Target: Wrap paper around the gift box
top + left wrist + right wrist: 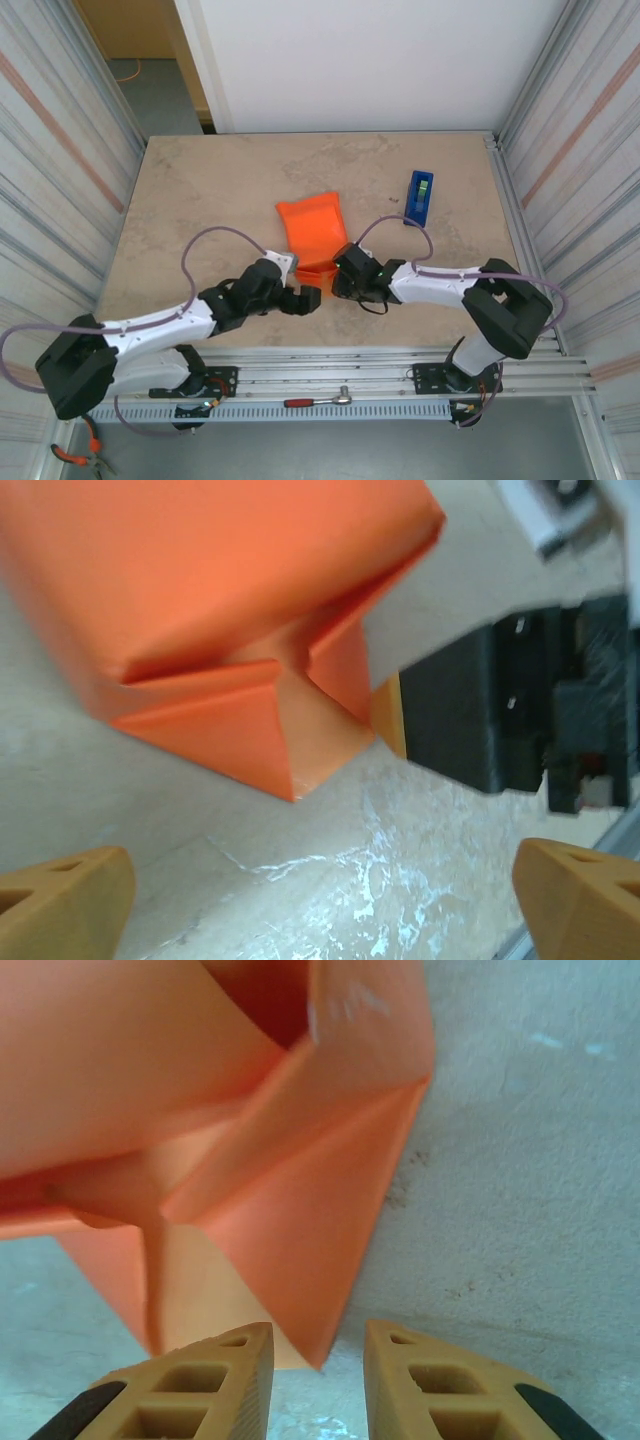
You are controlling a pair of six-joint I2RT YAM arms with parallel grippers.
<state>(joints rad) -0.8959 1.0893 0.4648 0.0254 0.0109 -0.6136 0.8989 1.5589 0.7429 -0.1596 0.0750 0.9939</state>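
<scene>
The orange paper (312,232) lies folded into a bundle at the table's middle, and the gift box is hidden inside it. Its near end has folded flaps (250,730) ending in a pointed corner. My left gripper (300,300) sits just in front of that end, jaws wide open (325,900) with only bare table between the fingers. My right gripper (342,276) is at the bundle's near right corner. Its jaws (318,1385) stand slightly apart, with the paper (250,1140) flap's tip loose in the gap, touching neither finger (215,1385).
A blue tape dispenser (420,196) with a green roll stands at the back right. The right gripper's black body (500,710) is close beside the left gripper. The table's near edge (330,345) runs just behind both wrists.
</scene>
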